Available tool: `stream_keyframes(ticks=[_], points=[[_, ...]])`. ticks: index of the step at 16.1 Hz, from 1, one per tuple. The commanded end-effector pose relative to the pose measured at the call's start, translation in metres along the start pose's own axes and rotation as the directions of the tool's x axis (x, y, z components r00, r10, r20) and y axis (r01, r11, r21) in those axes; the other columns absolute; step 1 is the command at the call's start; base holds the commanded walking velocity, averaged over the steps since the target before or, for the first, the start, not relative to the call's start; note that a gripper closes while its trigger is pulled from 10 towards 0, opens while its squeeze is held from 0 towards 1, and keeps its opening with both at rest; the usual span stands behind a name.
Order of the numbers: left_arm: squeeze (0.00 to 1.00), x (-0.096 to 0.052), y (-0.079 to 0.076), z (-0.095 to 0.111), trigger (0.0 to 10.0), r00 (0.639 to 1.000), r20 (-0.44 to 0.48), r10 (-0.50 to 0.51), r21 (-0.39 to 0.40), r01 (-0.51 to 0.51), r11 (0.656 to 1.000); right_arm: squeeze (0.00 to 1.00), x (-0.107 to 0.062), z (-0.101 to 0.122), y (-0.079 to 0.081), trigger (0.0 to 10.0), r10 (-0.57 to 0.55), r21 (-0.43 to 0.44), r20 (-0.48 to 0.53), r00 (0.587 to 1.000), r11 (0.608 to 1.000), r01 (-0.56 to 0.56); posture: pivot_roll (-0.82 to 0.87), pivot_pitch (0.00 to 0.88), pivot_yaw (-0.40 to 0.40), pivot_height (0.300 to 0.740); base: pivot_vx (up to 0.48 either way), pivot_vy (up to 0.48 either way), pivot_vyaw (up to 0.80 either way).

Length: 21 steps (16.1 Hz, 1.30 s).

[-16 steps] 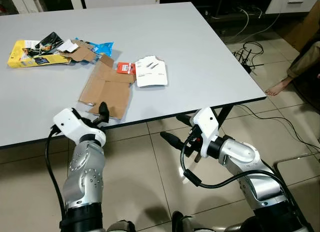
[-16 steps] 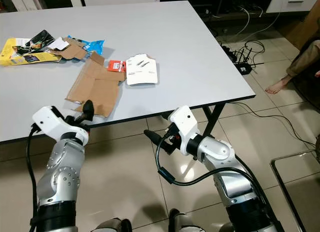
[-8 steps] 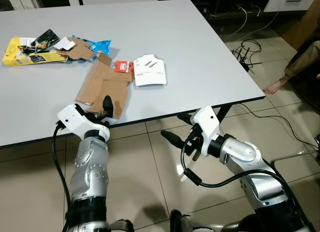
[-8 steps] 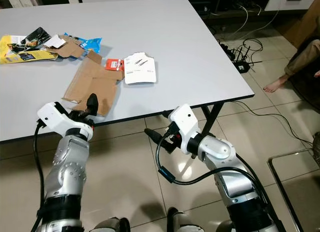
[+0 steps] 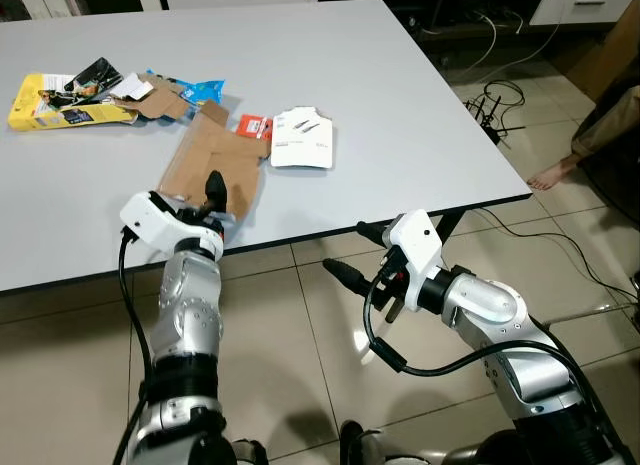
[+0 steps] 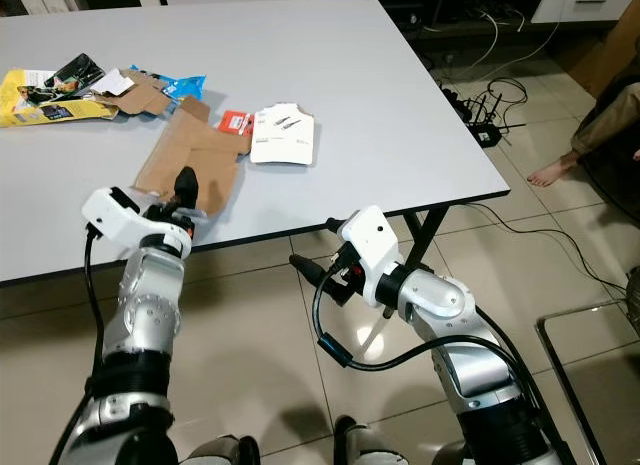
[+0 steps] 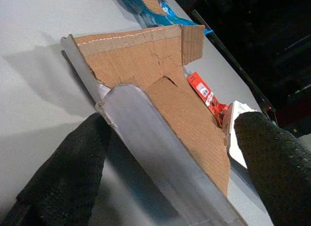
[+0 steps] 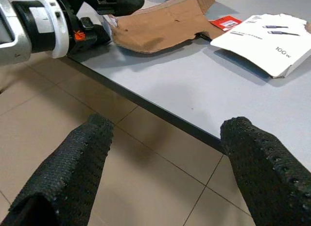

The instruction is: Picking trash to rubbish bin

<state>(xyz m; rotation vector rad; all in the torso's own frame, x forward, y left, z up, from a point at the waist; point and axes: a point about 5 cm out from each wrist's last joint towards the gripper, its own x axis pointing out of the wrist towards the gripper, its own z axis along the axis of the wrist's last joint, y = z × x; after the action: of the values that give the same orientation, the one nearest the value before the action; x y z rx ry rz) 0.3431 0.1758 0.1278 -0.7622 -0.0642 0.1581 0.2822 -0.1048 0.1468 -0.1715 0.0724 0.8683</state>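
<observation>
A flattened brown cardboard piece [image 5: 210, 157] lies near the front edge of the grey table [image 5: 400, 105]. My left gripper [image 5: 212, 197] is open at that edge, one black finger over the cardboard and the other below it. In the left wrist view the cardboard [image 7: 160, 85] has its near flap between the fingers [image 7: 63, 172]. A white card package [image 5: 302, 138] and a red packet [image 5: 253, 126] lie beside it. A yellow package [image 5: 60, 90], a blue wrapper [image 5: 195, 88] and small cardboard scraps [image 5: 160, 97] lie at the far left. My right gripper [image 5: 343, 247] hangs open in front of the table edge.
Tiled floor [image 5: 300, 365] lies under both arms. Cables and a power strip [image 5: 495, 110] lie on the floor to the right of the table. A person's bare foot [image 5: 548, 175] rests at the far right. A table leg [image 5: 448, 225] stands behind my right arm.
My left gripper has moved forward onto the cardboard's near flap. The right arm has hardly moved.
</observation>
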Motion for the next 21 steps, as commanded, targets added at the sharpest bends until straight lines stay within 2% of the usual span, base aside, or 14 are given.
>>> stream_keyframes(ticks=[1,7,21], points=[[0.00,-0.0063,0.0175,-0.0202,0.0,0.993,-0.088,0.074,-0.025,-0.076,0.997,0.00,-0.0048,0.0019,-0.0001,10.0,-0.002,-0.006,0.001,1.000,1.000,0.002,-0.19,0.190,-0.050,0.740,0.000,0.000,0.00],[0.00,-0.0054,0.0260,-0.0217,0.0,0.991,-0.083,0.101,-0.033,-0.104,0.994,0.00,-0.0055,0.0011,-0.0001,10.0,-0.002,-0.007,-0.003,1.000,1.000,0.002,-0.19,0.190,-0.050,0.740,0.000,0.000,0.00],[0.00,-0.0025,0.0237,-0.0193,0.0,0.995,-0.055,0.086,-0.037,-0.088,0.995,0.00,-0.0001,0.0012,0.0022,10.0,0.002,-0.027,0.002,1.000,1.000,-0.002,-0.19,0.188,-0.049,0.740,0.000,0.000,0.00]])
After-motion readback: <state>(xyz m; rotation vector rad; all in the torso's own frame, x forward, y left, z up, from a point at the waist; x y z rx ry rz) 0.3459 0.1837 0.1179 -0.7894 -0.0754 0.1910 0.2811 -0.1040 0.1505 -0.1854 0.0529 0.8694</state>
